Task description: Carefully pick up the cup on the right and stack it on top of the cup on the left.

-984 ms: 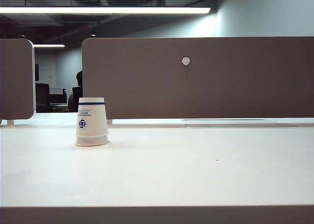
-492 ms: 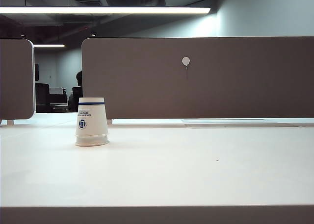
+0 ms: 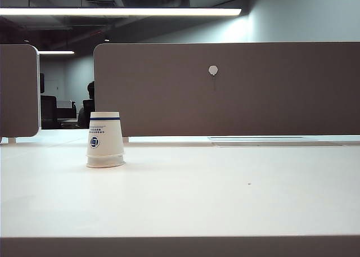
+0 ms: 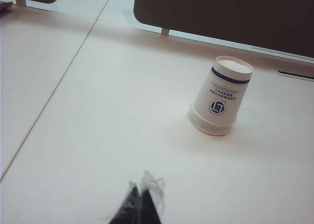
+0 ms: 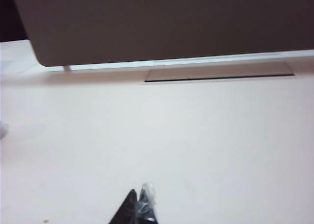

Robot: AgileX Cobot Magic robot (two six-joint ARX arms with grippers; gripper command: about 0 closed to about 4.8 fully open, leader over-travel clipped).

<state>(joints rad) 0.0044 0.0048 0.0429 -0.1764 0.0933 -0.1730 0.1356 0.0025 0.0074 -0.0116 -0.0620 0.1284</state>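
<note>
Stacked cups (image 3: 105, 140) upside-down on table (image 3: 214, 195), seam betw. them faint. Left tool (image 4: 141, 207) and right tool (image 5: 139, 208) cut off at frame edge, tips together, both absent fr. exterior view.

Open-plan office, desk partition (image 3: 225, 88), white desk (image 3: 197, 195), ceiling strip light (image 3: 118, 12)

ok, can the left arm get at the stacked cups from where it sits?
Probably yes. The cups stand upside down on bare table, nothing between them and the shut left fingers. The right fingers, also shut, face bare table elsewhere.
</note>
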